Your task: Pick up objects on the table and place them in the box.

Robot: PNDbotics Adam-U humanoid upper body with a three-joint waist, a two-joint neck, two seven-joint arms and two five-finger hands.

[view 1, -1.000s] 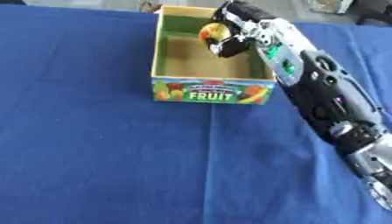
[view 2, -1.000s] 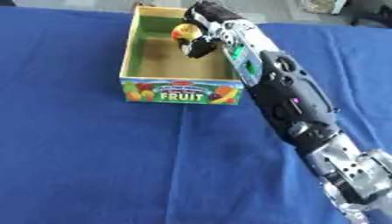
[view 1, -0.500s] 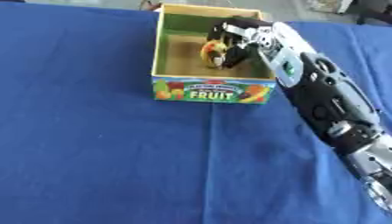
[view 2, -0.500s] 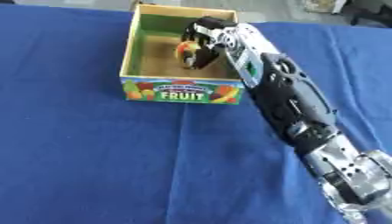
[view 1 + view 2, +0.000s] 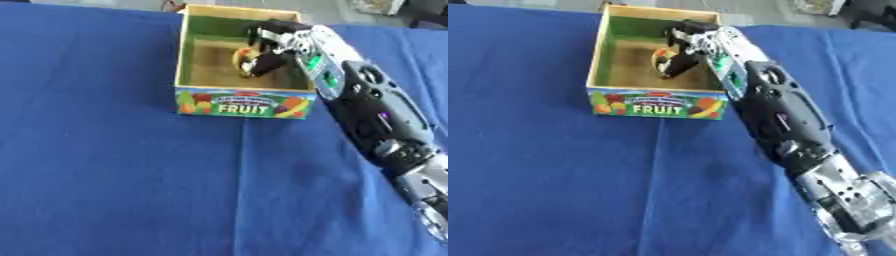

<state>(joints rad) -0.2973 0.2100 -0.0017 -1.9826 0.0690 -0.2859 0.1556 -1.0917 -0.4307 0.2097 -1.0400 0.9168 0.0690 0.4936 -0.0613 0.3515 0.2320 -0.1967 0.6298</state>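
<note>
A small rounded object, yellow-orange with a touch of red, sits in the upper middle of the frame, inside the box. The box is square and open-topped, with pale wooden rims, green inner walls and a brown floor; its front panel carries bright fruit pictures and the word FRUIT. The right hand reaches into the box from the right, its dark fingers opened around the object and letting go of it on the box floor. The arm behind it is glossy black with silver joints and runs to the lower right corner. A smooth blue cloth with faint creases covers the table under the box.
</note>
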